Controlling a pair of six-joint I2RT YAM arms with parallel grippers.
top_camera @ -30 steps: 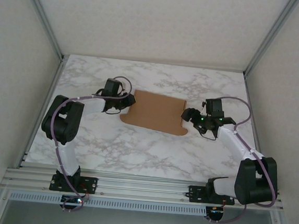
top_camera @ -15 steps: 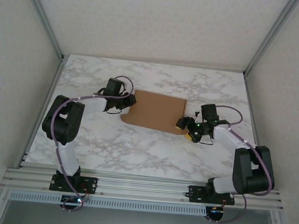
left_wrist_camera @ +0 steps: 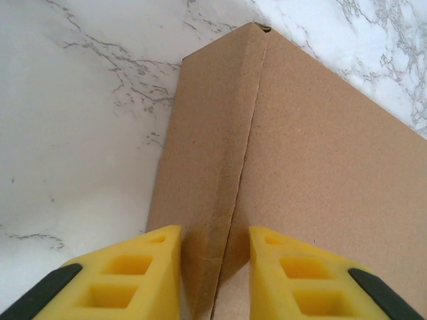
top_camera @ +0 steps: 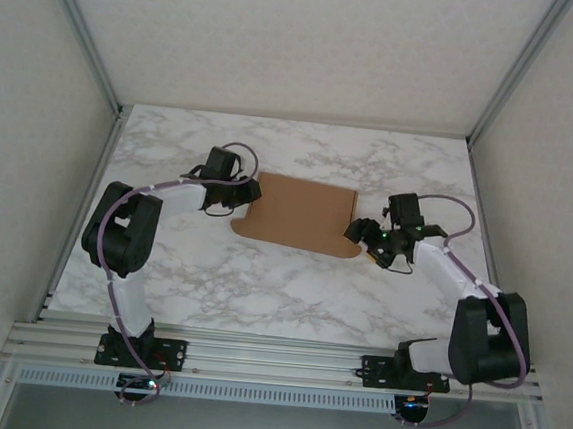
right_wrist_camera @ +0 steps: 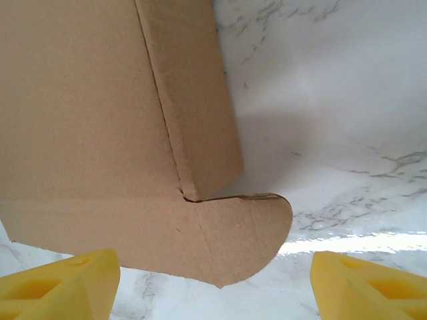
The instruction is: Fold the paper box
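The paper box [top_camera: 297,213] is a brown cardboard sheet lying mid-table, with its left and right side walls folded up. My left gripper [top_camera: 249,197] is at the box's left edge. In the left wrist view its yellow fingers [left_wrist_camera: 150,267] straddle the raised left wall [left_wrist_camera: 220,167] of the paper box [left_wrist_camera: 320,153], and my left gripper [left_wrist_camera: 215,233] is part open around that wall. My right gripper [top_camera: 358,234] hovers at the near right corner. It stands open [right_wrist_camera: 213,261], and a rounded flap [right_wrist_camera: 247,230] of the paper box [right_wrist_camera: 87,113] lies flat between and ahead of its fingers, beside the raised right wall [right_wrist_camera: 193,100].
The marble table [top_camera: 260,283] is bare around the box. Aluminium frame rails [top_camera: 274,359] run along the near edge, and slanted posts [top_camera: 82,31] rise at the back corners. White walls close in both sides.
My right gripper has come down and in from beside the box's right wall to its near right corner. The left arm and the box have stayed put.
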